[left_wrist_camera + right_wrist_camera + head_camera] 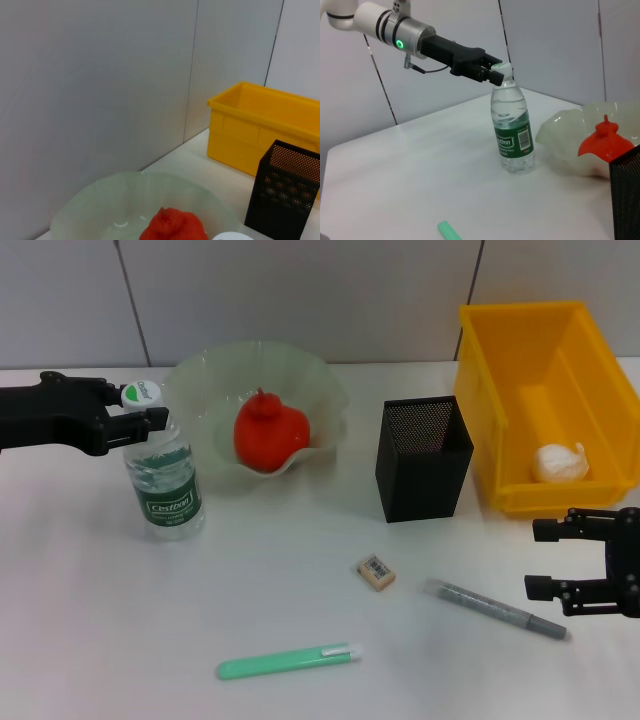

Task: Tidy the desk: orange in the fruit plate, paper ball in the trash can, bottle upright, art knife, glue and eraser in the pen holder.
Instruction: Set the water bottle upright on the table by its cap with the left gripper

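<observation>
A: Where is the bottle?
B: It stands up straight on the desk, at about 9 o'clock. The left gripper has its fingers squeezed around the bottle's neck, just under the white cap.

A: And the orange?
B: It sits inside the fruit plate, at about 11 o'clock, just beside the bottle.

A: What about the paper ball?
B: It lies in the trash can, at about 2 o'clock. The pen holder stands near the middle, between the fruit plate and the trash can.

A: What lies on the desk?
B: The eraser is at about 6 o'clock. The green art knife is at 7 o'clock. A grey pen-shaped thing is at 5 o'clock.

A: And the right gripper?
B: It hangs at 4 o'clock, near the grey thing's tip, fingers apart, holding nothing
</observation>
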Available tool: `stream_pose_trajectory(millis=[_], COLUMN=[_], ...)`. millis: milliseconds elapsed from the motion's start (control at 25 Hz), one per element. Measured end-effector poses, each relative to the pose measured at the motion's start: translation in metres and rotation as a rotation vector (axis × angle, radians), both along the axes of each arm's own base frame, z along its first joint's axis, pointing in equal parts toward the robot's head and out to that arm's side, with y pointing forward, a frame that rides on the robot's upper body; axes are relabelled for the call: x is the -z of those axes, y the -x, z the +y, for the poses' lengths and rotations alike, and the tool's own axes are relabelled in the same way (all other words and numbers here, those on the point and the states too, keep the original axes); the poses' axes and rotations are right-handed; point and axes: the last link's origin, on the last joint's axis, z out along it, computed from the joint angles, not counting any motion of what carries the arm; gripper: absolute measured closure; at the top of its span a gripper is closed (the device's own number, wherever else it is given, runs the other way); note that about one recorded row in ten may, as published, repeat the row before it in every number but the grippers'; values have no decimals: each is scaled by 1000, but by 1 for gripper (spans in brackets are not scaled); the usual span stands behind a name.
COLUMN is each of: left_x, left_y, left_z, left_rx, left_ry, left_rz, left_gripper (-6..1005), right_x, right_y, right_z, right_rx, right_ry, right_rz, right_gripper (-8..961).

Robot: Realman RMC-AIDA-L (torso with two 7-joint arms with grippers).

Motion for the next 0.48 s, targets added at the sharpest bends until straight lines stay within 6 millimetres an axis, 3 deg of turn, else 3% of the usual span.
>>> stream_pose_trajectory(millis=[480], left_x=[2], left_y=[2], left_z=[1], left_rx=[-5], left_ry=[-2], left_rz=[1], left_gripper=[545], right_x=[1], right_y=[0], right_z=[1], right_rx=[-1], right_ry=[3], right_rz=[-11], right_gripper=[167])
